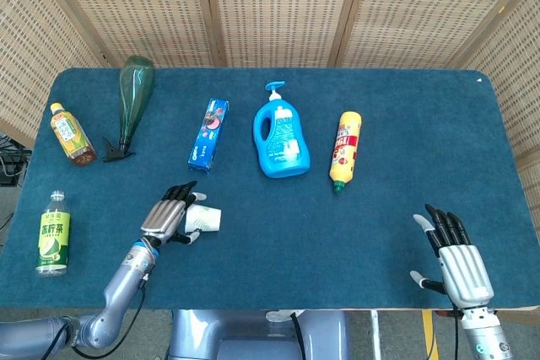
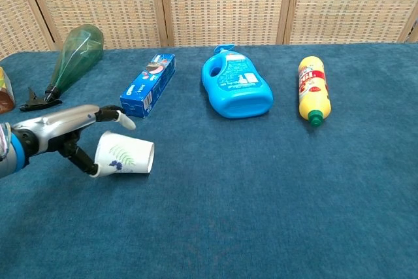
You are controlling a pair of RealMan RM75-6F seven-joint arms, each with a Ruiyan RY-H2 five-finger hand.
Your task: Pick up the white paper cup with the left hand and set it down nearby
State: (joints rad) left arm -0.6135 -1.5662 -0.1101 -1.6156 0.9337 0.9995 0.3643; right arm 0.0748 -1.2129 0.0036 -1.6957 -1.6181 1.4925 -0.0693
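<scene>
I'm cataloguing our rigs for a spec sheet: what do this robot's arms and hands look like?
Both hands have silver metallic backs and black fingers. The left hand sits on a glossy silver-grey arm with a blue band at the wrist and thin cables running along the forearm. The right hand has white-tipped thumb parts and a silver wrist cuff with a small green marking.
</scene>
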